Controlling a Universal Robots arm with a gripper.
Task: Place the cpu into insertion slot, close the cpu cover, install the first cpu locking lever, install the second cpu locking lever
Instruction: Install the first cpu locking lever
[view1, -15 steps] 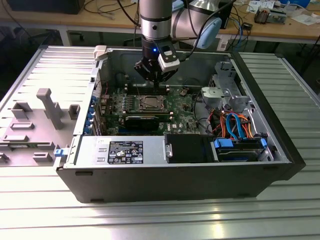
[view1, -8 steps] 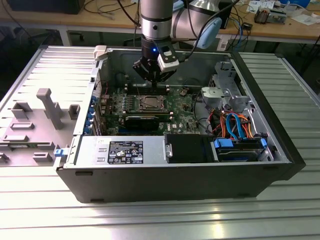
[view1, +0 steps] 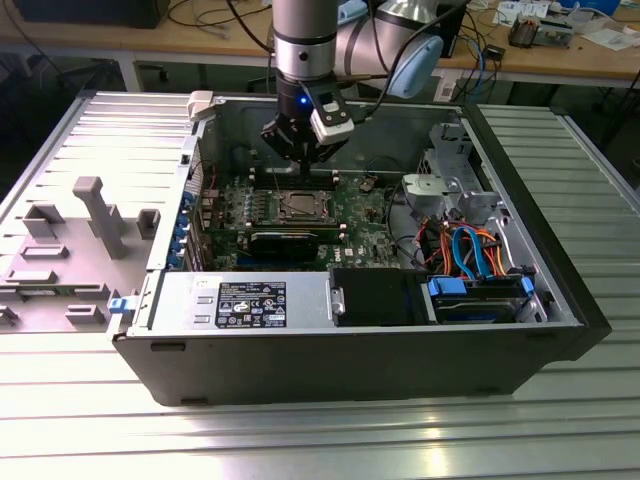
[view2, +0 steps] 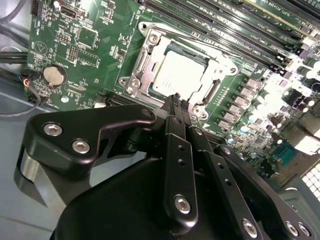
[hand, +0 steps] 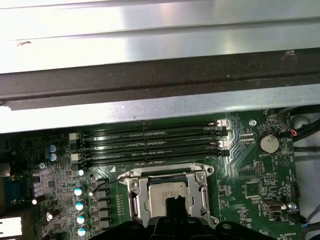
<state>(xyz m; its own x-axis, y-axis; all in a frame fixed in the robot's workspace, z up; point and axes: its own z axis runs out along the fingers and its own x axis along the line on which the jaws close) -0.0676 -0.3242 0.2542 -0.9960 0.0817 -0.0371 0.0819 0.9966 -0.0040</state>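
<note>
One cpu (view2: 180, 75) framed by one cpu cover (view2: 147, 52), beside four memory slots (hand: 150, 140)

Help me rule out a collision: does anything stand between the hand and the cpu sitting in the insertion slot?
Nothing visible does. The hand hangs right at the edge of the cpu, whose bare face lies open toward it, framed by the cpu cover.
</note>
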